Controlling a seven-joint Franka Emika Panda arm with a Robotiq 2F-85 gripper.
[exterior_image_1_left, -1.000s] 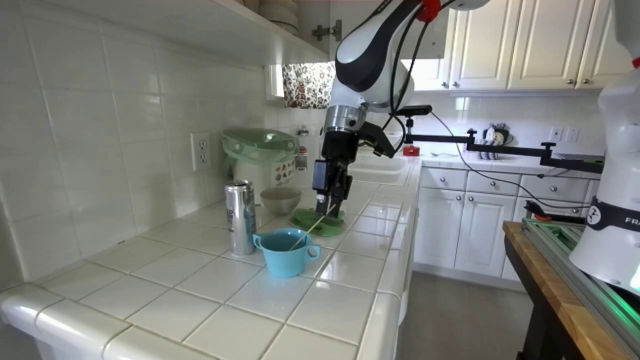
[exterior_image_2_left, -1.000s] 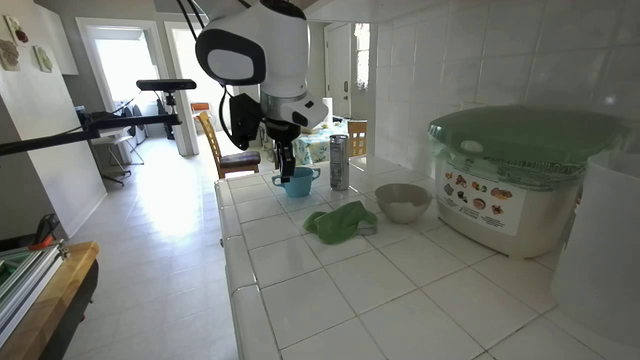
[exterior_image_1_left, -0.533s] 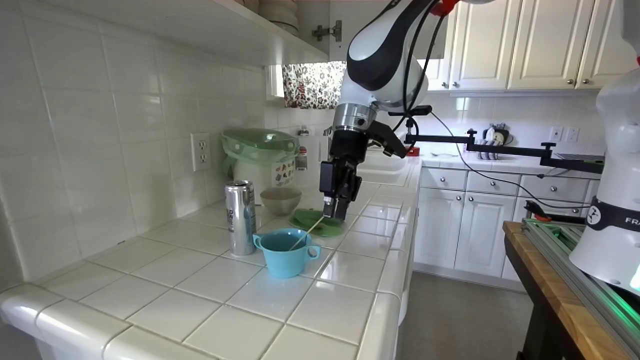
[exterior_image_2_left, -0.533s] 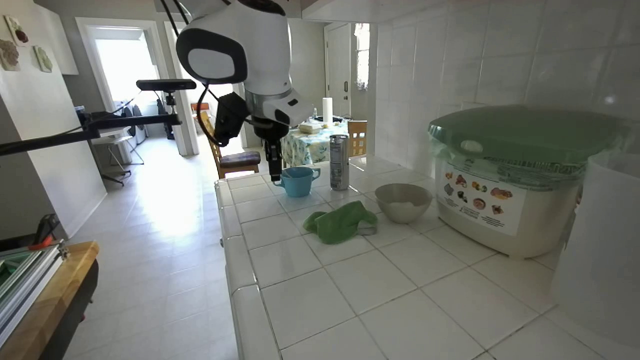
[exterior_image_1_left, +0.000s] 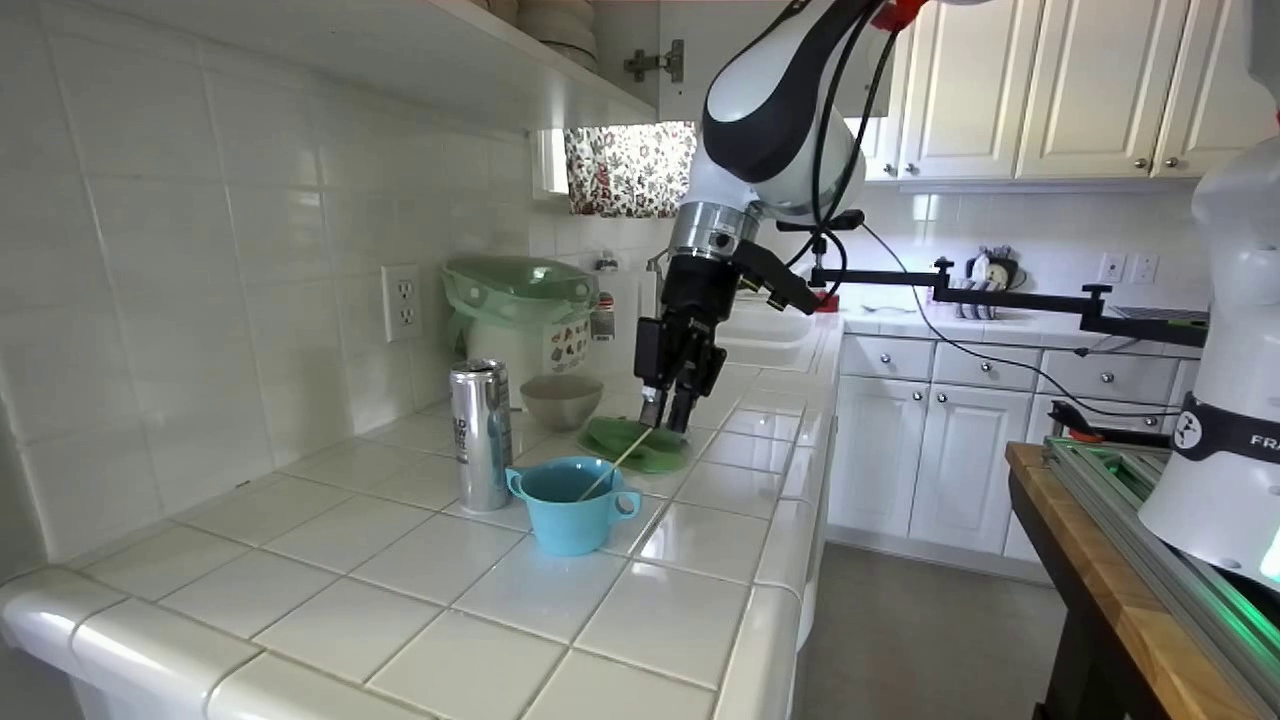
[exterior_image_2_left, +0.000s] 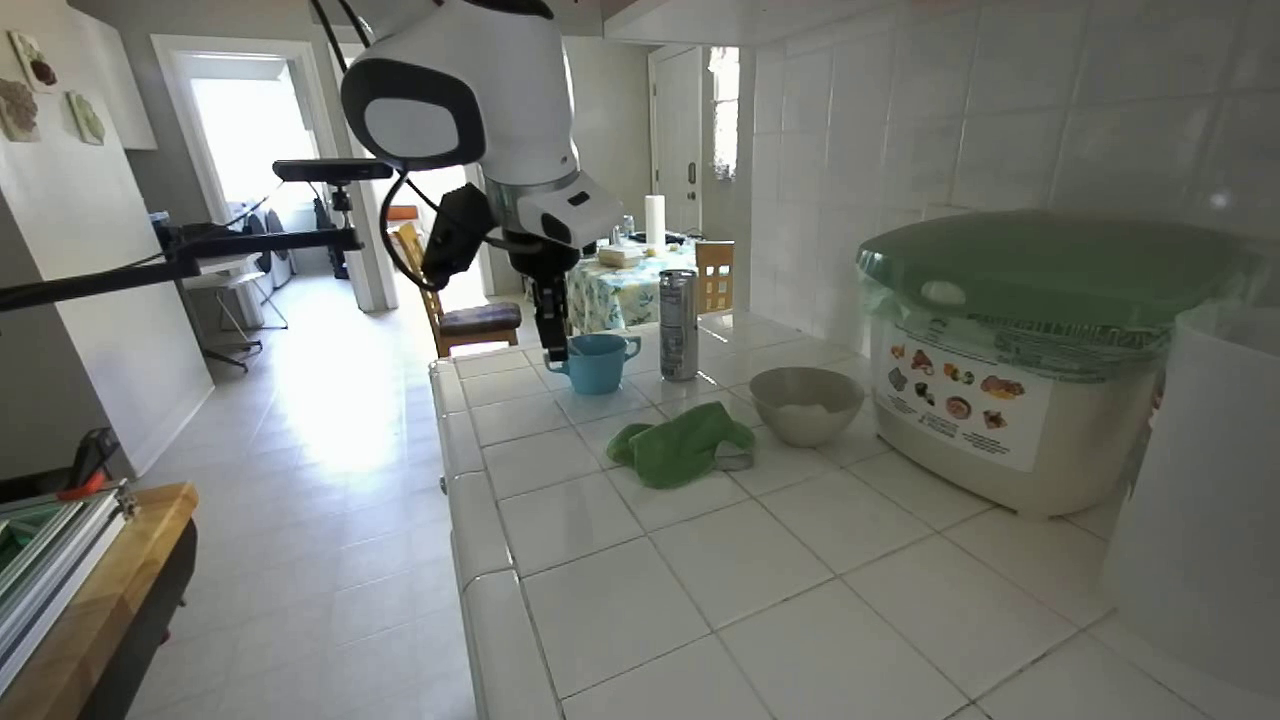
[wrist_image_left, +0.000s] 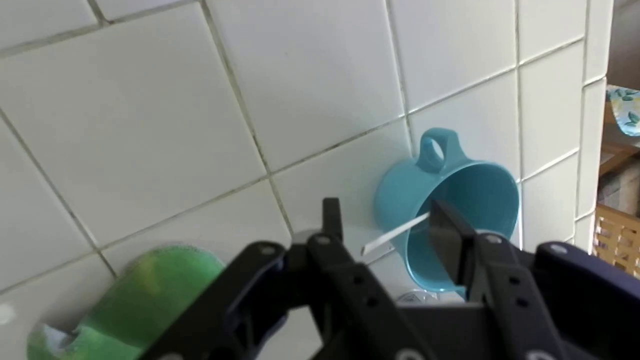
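Claw (wrist_image_left: 386, 216) parted — stick (exterior_image_1_left: 618, 464) enters cup (exterior_image_1_left: 575, 525) in an exterior view; wrist view hides part

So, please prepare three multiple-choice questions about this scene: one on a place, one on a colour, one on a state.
1. Where does the thin stick lean?
A) In the bowl
B) In the two-handled cup
C) In the can

2. What colour is the cloth?
A) Green
B) Red
C) White

3. How is the claw?
A) Shut, empty
B) Shut on the cloth
C) Open

1 B: its lower end shows inside the cup in an exterior view.
2 A: both exterior views show it green.
3 C: the wrist view shows its fingers apart.
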